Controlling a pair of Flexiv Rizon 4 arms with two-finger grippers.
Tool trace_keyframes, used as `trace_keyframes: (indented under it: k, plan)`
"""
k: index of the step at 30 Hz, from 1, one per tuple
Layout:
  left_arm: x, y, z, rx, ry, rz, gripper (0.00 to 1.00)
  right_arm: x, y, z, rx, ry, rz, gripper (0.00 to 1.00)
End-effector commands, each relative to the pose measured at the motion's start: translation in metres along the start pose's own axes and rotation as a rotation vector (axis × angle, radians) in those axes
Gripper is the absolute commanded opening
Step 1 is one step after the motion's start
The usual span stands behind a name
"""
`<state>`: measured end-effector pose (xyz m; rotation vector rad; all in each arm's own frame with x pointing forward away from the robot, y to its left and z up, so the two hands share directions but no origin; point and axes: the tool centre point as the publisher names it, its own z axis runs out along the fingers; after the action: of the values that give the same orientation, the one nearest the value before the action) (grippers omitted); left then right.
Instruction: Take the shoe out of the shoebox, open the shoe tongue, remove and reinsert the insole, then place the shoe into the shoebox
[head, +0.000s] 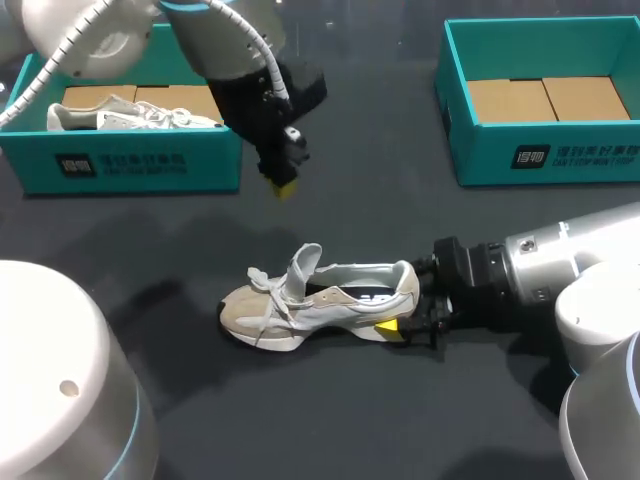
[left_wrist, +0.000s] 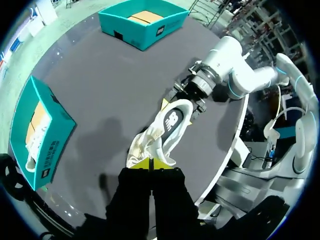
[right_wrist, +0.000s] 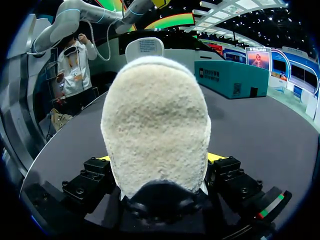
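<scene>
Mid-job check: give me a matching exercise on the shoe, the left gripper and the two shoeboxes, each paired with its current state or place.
Things:
1 shoe
2 left gripper
3 left shoebox
4 right shoebox

States:
A holds only cardboard
B holds a second shoe
C lies on the table, heel clamped by the right gripper
D shut on nothing, hanging above the table

Pairs: 1-C, 2-D, 3-B, 4-A

The dark table is carrying a left box and a right box at its far corners, with a shoe sitting upright near the middle.
</scene>
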<state>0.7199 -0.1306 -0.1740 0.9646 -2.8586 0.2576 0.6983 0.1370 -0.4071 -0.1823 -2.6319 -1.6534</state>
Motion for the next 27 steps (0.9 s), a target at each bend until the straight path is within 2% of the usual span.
trace_keyframes:
  k: [1, 10, 14, 19, 22, 27]
  plan:
    - [-0.003, -0.021, -0.013, -0.167, 0.241, 0.377, 0.0, 0.001, 0.0, 0.002, 0.003, -0.001, 0.0, 0.0]
    - [-0.003, -0.021, -0.013, -0.167, 0.241, 0.377, 0.0, 0.001, 0.0, 0.002, 0.003, -0.001, 0.0, 0.0]
    - [0.007, -0.019, 0.006, -0.121, 0.179, 0.53, 0.0, 0.001, 0.0, 0.002, 0.003, -0.001, 0.0, 0.0]
    - [0.026, -0.018, 0.031, -0.1, 0.153, 0.59, 0.0, 0.001, 0.0, 0.002, 0.003, -0.001, 0.0, 0.0]
    - [0.032, -0.022, 0.043, -0.056, 0.102, 0.603, 0.0, 0.001, 0.0, 0.002, 0.003, -0.001, 0.0, 0.0]
    - [0.032, -0.022, 0.043, -0.056, 0.102, 0.603, 0.0, 0.001, 0.0, 0.002, 0.003, -0.001, 0.0, 0.0]
